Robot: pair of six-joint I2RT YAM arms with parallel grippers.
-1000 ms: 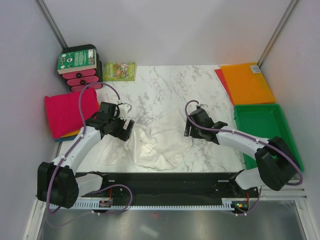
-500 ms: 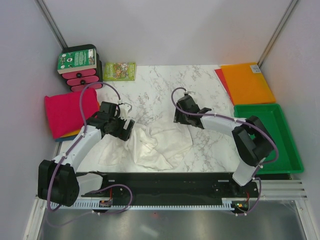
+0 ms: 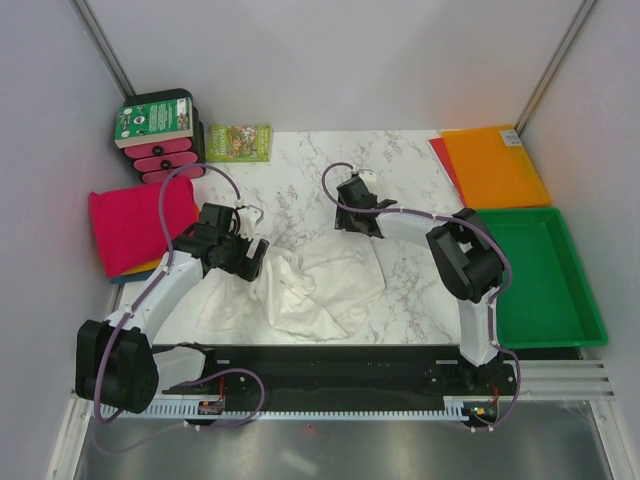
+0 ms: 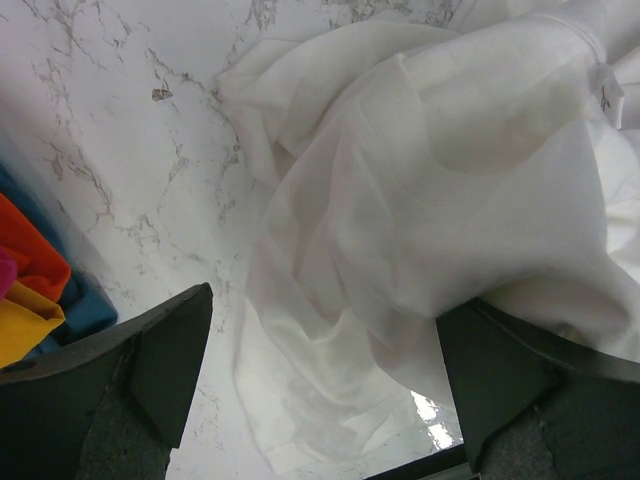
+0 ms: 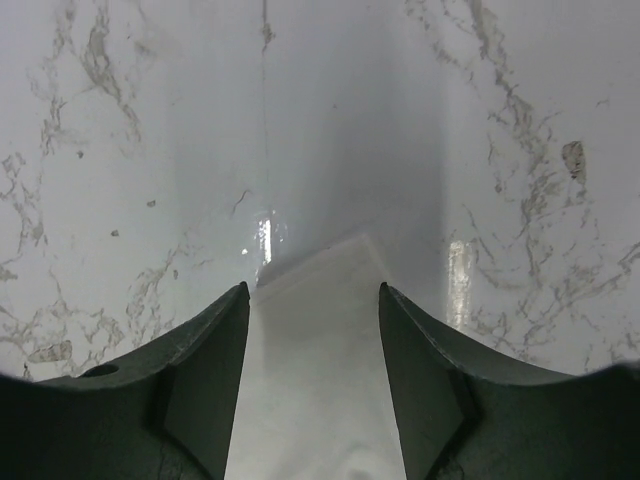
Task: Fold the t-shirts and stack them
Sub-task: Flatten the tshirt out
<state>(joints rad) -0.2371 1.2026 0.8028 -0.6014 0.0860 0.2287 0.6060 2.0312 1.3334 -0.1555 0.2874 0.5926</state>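
**White t-shirt heaped mid-surface, a hand at each edge**

The wrinkled white t-shirt [image 3: 315, 285] lies crumpled at the centre of the marble surface [image 3: 300, 165]; the folded pile [image 3: 135, 225], magenta-pink on top, sits at its 10 o'clock by the surface's edge; the left hand [image 4: 320, 310] hovers released, fingers wide, over the shirt's 9 o'clock side; the right hand [image 5: 313, 300], fingers parted, straddles a cloth corner at 12 o'clock.
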